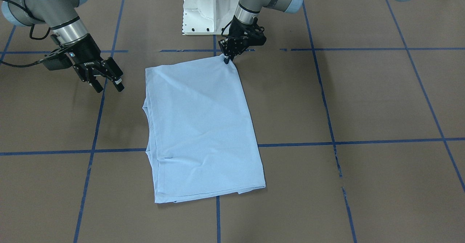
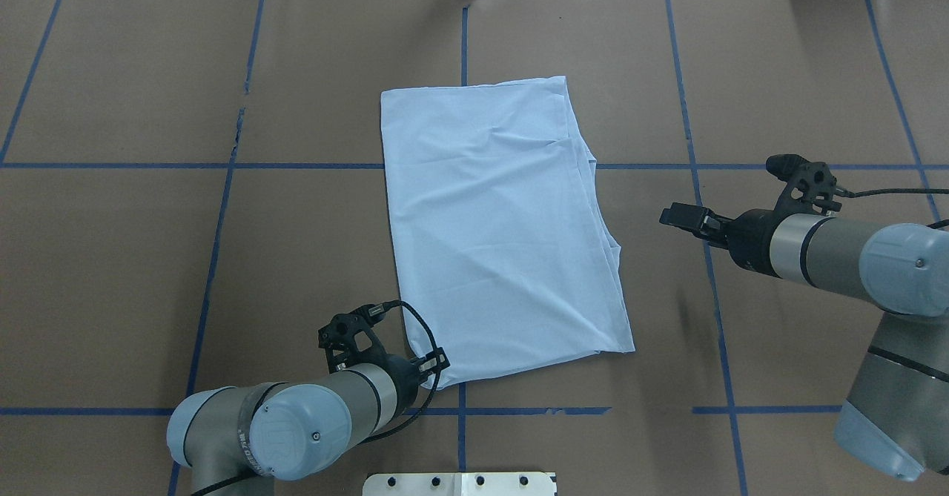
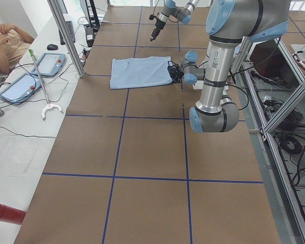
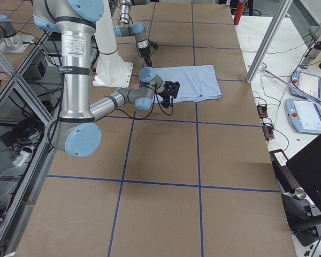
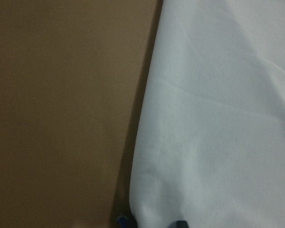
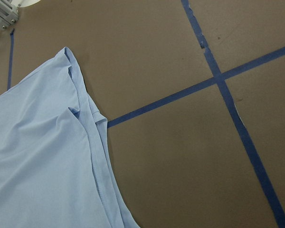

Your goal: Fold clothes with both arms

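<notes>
My left fingers (image 1: 227, 59) are closing on the near corner of the T-shirt (image 1: 203, 126), which lies folded into a long rectangle in the middle of the table (image 1: 363, 97). My right fingers (image 2: 680, 216) hang spread wide and empty, off to its side and apart from it. To fold well, I judge the right should take the other near corner, all layers, before either arm lifts; then both carry that edge over level and together, so nothing skews.
</notes>
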Tool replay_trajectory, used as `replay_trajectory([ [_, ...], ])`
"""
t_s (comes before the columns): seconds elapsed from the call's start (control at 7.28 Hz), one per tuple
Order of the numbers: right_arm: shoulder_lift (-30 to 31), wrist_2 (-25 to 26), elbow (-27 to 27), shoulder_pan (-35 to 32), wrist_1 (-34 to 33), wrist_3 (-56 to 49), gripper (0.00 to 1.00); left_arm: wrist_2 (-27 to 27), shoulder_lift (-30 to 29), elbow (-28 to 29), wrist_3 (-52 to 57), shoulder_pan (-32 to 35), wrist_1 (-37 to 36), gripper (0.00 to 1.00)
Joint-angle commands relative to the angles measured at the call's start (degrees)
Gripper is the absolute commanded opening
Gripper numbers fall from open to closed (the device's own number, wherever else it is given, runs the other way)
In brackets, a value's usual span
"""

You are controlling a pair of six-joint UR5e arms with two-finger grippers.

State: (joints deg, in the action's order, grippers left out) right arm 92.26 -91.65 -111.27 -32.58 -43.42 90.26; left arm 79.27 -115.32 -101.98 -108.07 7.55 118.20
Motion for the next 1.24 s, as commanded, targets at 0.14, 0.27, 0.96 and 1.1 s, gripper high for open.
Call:
replay_trajectory([
  [0.14, 0.03, 2.08, -0.17, 1.89, -0.44, 2.36, 0.92, -0.08, 0.09, -0.67, 0.4, 0.1, -0.08, 0.0],
  [0.27, -0.15, 2.26, -0.44, 3.21, -2.09, 7.33, 0.86, -0.08, 0.09, -0.76, 0.32, 0.36, -0.08, 0.0],
  [0.96, -8.2, 4.28, -1.49, 9.8, -19.1, 17.82, 0.79, -4.38, 0.36, -1.02, -0.04, 0.1, 0.01, 0.0],
  [1.1, -11.37, 4.2, -2.97, 11.55, -25.51, 20.1, 0.79, -4.65, 0.01, -1.11, -0.04, 0.1, 0.01, 0.0],
])
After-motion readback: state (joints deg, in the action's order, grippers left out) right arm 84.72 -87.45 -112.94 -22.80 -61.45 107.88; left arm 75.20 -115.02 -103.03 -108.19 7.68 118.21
